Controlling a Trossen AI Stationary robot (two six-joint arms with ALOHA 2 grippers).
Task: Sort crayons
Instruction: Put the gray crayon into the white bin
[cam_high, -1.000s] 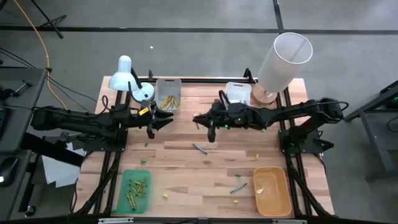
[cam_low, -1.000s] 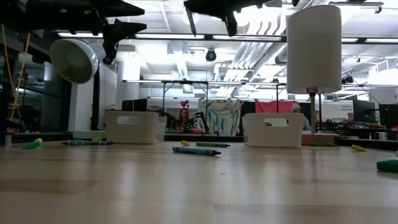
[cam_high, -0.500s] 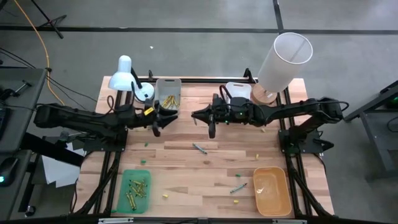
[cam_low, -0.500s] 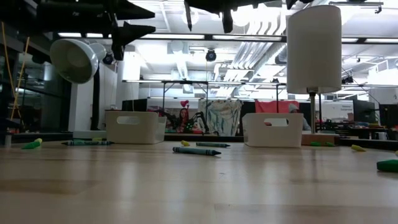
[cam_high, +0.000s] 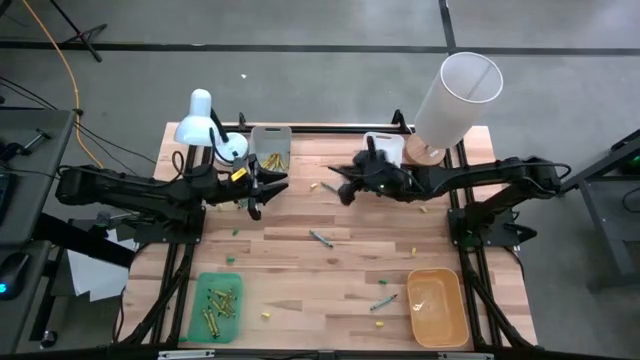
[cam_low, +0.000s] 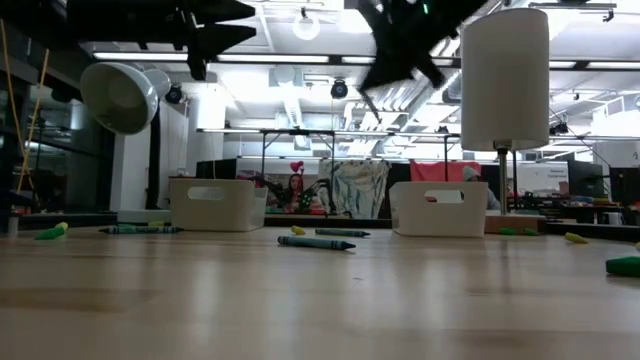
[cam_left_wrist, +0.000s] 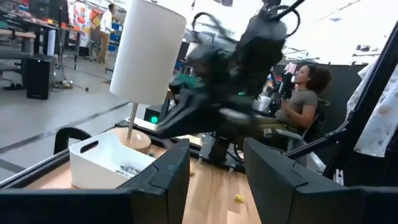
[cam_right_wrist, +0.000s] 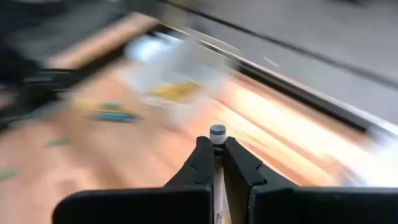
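A thin grey crayon (cam_right_wrist: 217, 134) sits pinched between the closed fingers of the right gripper (cam_right_wrist: 215, 154), high above the wooden table (cam_high: 300, 270) near the white bin (cam_high: 384, 146). The grip looks shallow; a swing could fling it. The left gripper (cam_left_wrist: 216, 163) hangs open, empty.

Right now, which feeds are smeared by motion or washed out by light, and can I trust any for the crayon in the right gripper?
Right wrist view: background streaked with motion blur, but the right gripper and its grey crayon stay sharp. Left wrist view: the right arm blurs. Low view: ceiling lights glare, arms mere silhouettes. High view: evenly lit, sharpest.
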